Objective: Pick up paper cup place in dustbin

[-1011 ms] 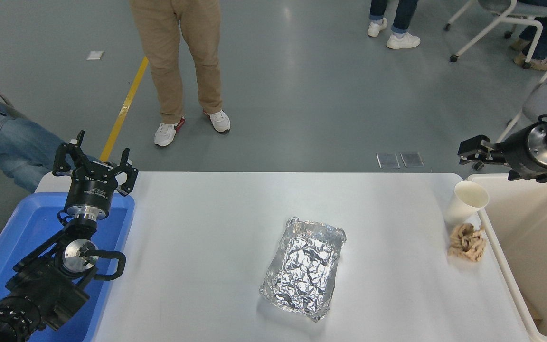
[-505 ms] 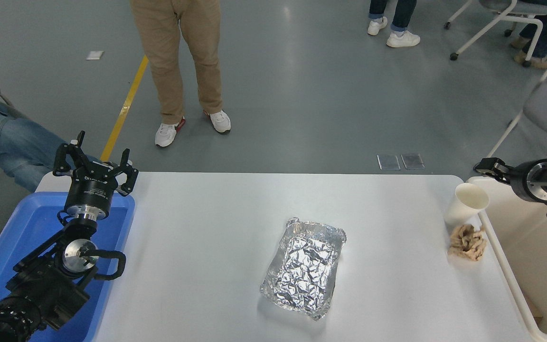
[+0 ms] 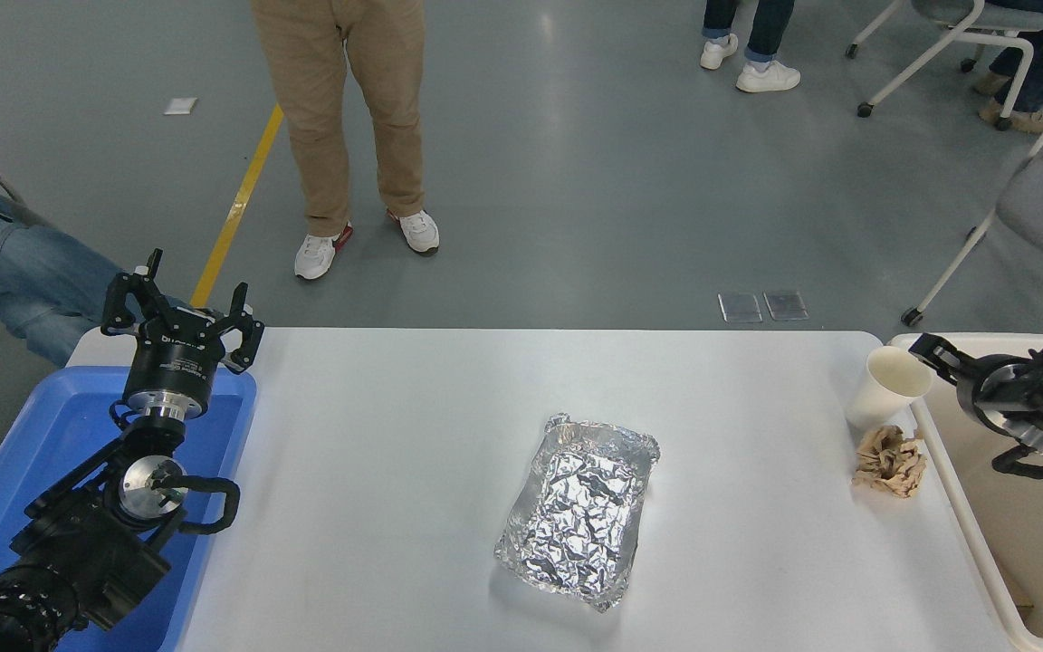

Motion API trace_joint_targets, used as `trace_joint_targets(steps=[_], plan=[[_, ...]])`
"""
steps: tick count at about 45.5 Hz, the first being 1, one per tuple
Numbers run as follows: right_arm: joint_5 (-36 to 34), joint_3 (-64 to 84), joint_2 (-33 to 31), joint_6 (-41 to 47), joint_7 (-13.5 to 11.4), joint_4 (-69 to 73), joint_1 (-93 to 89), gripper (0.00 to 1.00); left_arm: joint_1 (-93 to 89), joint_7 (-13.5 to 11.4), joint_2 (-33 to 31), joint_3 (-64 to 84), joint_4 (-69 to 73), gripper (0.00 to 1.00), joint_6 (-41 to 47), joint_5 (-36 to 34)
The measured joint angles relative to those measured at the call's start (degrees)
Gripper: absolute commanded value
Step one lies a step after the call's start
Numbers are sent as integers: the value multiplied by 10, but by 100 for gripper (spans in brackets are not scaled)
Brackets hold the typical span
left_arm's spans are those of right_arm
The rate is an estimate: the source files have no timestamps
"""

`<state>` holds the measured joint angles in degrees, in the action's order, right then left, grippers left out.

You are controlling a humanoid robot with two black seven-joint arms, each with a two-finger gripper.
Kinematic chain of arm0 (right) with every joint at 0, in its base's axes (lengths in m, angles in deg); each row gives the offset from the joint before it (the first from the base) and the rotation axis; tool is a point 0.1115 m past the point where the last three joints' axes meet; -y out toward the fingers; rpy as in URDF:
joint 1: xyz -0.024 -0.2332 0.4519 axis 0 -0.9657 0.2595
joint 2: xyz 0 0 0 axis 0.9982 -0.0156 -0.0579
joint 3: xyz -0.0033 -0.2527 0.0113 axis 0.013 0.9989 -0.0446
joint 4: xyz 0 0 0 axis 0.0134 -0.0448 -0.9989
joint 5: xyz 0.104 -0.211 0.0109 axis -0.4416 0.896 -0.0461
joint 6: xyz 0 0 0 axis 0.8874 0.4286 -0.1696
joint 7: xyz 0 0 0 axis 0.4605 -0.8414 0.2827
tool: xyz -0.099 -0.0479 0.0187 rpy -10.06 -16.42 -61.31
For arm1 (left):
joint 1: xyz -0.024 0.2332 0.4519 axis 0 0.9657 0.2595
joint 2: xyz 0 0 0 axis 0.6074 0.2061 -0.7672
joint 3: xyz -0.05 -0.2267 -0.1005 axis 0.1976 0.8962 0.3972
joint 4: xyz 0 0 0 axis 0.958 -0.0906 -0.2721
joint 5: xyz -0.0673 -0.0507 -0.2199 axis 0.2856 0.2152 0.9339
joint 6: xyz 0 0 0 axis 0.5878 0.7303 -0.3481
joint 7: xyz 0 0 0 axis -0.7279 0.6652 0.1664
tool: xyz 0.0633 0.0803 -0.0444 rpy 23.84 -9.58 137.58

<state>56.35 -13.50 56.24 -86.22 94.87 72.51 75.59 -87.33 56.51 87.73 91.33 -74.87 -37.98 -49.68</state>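
The white paper cup (image 3: 884, 388) stands upright at the table's far right, next to the rim of the cream dustbin (image 3: 966, 518). My right gripper (image 3: 934, 355) comes in from the right edge, low over the dustbin's far corner. It is open and empty, and its tip is just right of the cup's rim, not touching it. My left gripper (image 3: 179, 312) is parked open above the blue tray at the lower left.
A crumpled brown paper wad (image 3: 889, 460) lies just in front of the cup. A crinkled foil tray (image 3: 580, 507) sits mid-table. The blue tray (image 3: 23, 453) is at the left edge. A person's legs (image 3: 340, 136) stand beyond the table; chairs are at the far right.
My right gripper has come down from well above the dustbin's far corner to cup height and now sits close beside the cup. The cup, wad and left arm have not moved.
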Motion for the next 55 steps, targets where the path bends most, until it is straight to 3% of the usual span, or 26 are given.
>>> trace_joint_targets(steps=[10,26,51,55], plan=[[1,-6,8,-7,1,-10,-15,70,0,0,0,0,0,99,0,0],[3,-27,16,-10,2,-26,-39,68,0,0,0,0,0,99,0,0],[5,-42,23,-11,6,-34,-56,0,0,0,0,0,0,99,0,0],[8,-42,25,-11,8,-34,-57,0,0,0,0,0,0,99,0,0]])
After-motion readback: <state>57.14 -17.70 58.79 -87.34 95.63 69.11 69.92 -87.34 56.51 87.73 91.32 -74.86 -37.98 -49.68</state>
